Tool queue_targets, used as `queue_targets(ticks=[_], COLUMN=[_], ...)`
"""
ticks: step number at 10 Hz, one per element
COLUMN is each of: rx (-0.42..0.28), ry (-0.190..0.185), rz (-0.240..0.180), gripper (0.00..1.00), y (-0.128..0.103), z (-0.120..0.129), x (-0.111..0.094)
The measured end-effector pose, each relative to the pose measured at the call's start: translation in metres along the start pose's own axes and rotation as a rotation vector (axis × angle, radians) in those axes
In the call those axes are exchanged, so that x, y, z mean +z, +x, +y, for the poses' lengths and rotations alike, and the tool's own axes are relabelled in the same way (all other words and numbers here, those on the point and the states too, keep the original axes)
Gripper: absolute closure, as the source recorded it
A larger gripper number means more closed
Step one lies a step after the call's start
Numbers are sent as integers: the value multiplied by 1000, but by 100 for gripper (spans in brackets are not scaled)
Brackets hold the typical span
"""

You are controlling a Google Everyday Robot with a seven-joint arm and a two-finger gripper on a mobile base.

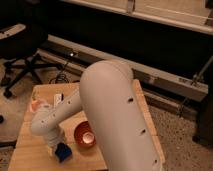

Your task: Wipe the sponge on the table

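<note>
Near the front edge of the table (47, 93), the gripper (53, 146), whose hold I cannot tell, is sitting at the sponge (63, 152), arguably risking sweeping it off or bumping the bowl (76, 134).

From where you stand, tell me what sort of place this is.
Probably an office or lab space: a black wheeled office chair stands on speckled floor beside a low tan wooden-plank table. The hand is at the table's near-left part, by the small bright blue sponge.
</note>
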Motion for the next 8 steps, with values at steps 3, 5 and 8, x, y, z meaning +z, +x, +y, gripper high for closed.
queue_targets(ticks=[3,5,8], rx=[-31,-65,-124], ry=[2,-3,-16], rz=[11,15,23], gripper=[83,83,83], y=[14,17,19], z=[7,20,41], x=[3,5,7])
